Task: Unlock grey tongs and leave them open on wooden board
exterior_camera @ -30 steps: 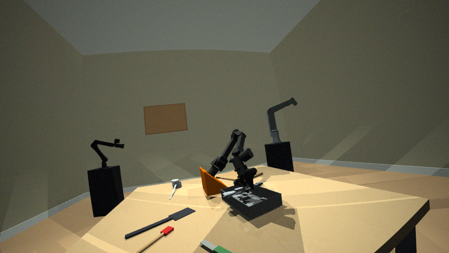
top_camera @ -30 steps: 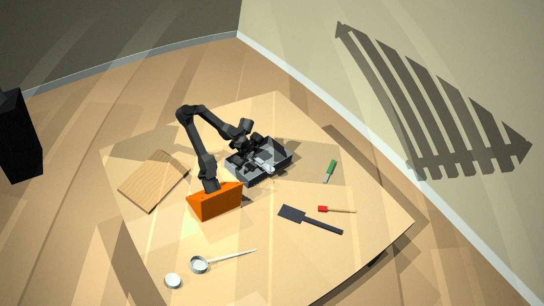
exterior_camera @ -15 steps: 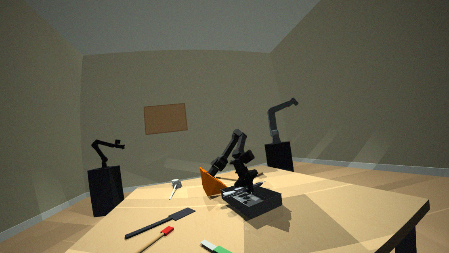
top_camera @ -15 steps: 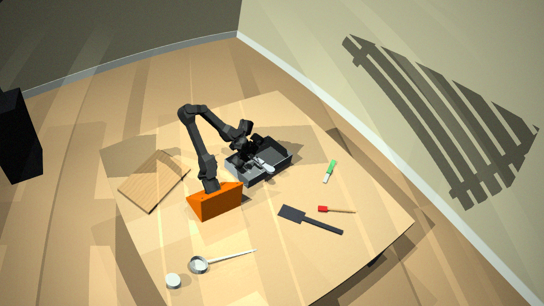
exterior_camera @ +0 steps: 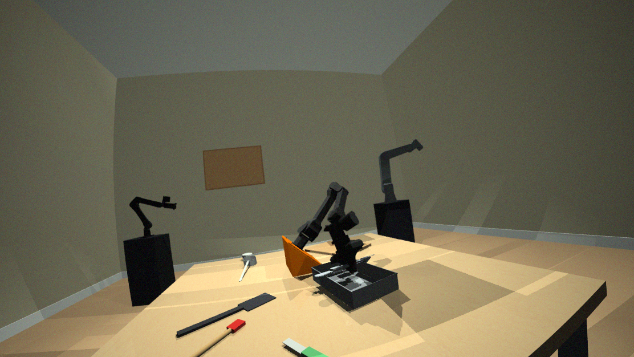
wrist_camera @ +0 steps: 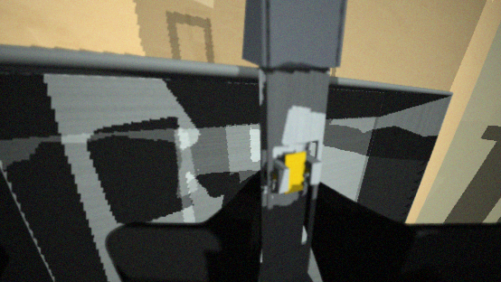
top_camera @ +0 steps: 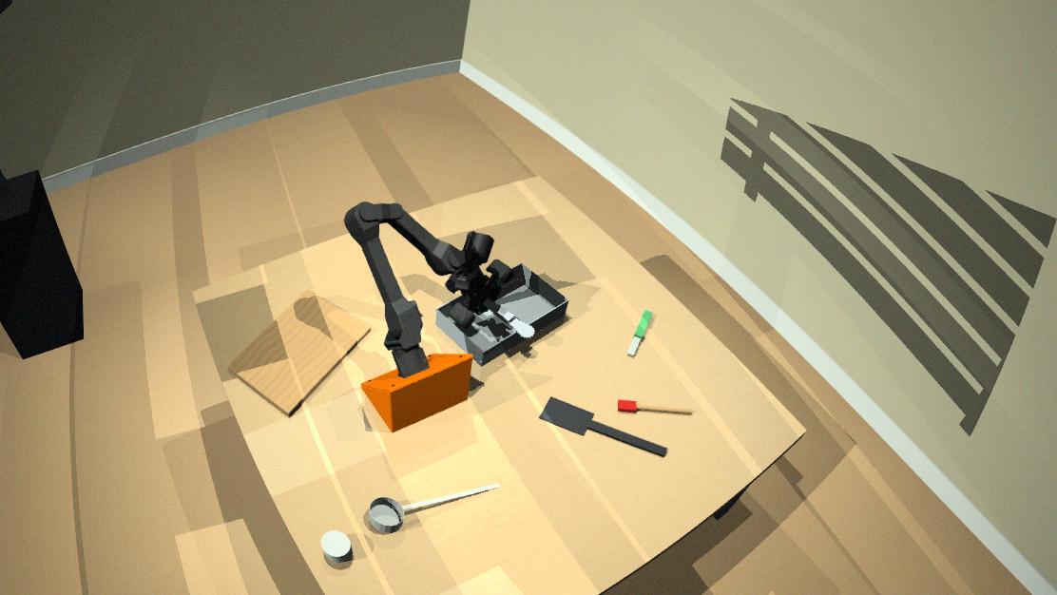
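Tongs [top_camera: 520, 324] [exterior_camera: 325, 273] [wrist_camera: 294, 90] lie crosswise over the roasting tin [top_camera: 544, 326] [exterior_camera: 375, 290] [wrist_camera: 203, 70], the pale tips pointing over the rim on the spatula [top_camera: 566, 415] [exterior_camera: 257, 302] side. The parallel-jaw gripper [top_camera: 490, 304] [exterior_camera: 353, 268] [wrist_camera: 278, 176], angled down above the tin, has its 2 fingers clamped on them.

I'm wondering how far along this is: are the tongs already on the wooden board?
No, the tongs are over the tin, away from the board.

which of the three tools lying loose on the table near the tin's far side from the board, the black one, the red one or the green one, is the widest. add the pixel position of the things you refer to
The black spatula [top_camera: 566, 415] [exterior_camera: 257, 301]: its broad, flat blade is wider than either other head.
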Robot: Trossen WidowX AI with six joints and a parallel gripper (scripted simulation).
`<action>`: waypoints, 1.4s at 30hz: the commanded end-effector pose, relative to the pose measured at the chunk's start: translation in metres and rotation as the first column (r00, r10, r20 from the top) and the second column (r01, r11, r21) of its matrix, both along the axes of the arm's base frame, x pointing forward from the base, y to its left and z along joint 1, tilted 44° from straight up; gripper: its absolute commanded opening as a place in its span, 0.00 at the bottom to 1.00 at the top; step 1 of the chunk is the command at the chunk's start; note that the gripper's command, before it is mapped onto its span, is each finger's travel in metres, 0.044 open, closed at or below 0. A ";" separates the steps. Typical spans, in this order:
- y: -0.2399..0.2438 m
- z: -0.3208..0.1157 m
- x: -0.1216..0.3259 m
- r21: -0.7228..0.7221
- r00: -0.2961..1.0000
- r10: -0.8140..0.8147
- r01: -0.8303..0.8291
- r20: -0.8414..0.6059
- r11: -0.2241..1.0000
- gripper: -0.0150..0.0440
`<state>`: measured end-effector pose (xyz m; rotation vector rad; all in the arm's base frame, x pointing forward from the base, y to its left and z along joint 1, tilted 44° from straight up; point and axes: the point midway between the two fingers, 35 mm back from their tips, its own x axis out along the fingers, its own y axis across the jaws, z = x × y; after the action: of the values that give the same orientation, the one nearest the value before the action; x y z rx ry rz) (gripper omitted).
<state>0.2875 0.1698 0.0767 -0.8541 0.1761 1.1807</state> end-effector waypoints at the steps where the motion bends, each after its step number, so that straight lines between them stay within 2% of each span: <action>1: -0.013 0.015 0.006 -0.002 1.000 -0.002 0.002 0.012 1.000 0.00; 7: -0.051 0.055 0.007 -0.001 1.000 -0.008 0.008 0.009 1.000 0.00; 20: -0.051 0.054 0.007 -0.012 1.000 0.005 -0.005 -0.006 1.000 0.00; 42: -0.047 0.050 0.006 -0.103 0.955 0.193 -0.221 -0.226 0.970 0.00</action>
<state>0.2928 0.1228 0.1259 -0.8644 0.3303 1.4367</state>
